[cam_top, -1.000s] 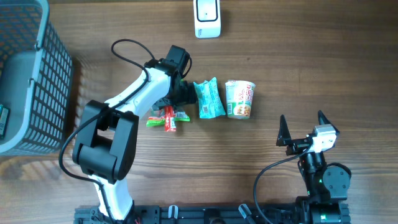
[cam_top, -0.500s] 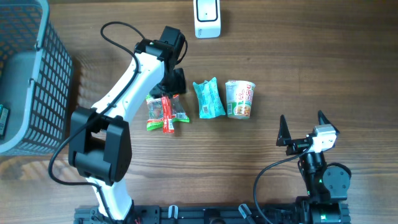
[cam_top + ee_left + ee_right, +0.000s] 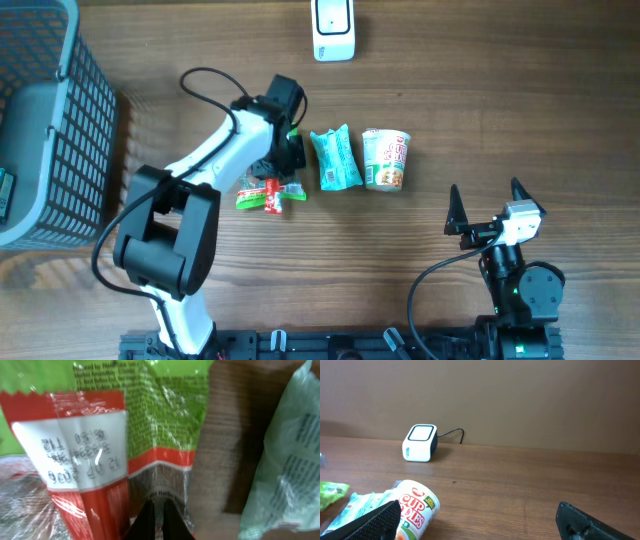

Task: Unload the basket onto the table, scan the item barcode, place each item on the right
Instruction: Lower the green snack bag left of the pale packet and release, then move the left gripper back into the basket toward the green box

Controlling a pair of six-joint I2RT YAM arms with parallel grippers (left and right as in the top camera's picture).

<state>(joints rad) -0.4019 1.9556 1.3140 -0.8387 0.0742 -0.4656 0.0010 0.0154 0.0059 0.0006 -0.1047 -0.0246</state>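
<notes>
- We are looking at the green and red snack packet [image 3: 268, 192], which is lying flat on the bench [image 3: 450, 110], left of centre. Its printed back is filling most of the left wrist view.
- The left hand [image 3: 156, 514] is sitting at the packet's far right edge with its two fingers pressed together, fully closed. We cannot tell whether any of the film is caught between them.
- A teal packet [image 3: 337, 160] is lying just to the right of the snack packet. A cup of noodles [image 3: 386, 160] is lying on its side just beyond that, and we cannot tell whether those two are touching.
- The white scanner [image 3: 333, 30] is standing at the far edge of the bench, well apart from the row of items.
- The right hand [image 3: 486, 192] is sitting over the near right part of the bench, with its fingers spread wide apart and holding nothing.
- A grey mesh basket [image 3: 60, 120] is standing at the far left.
</notes>
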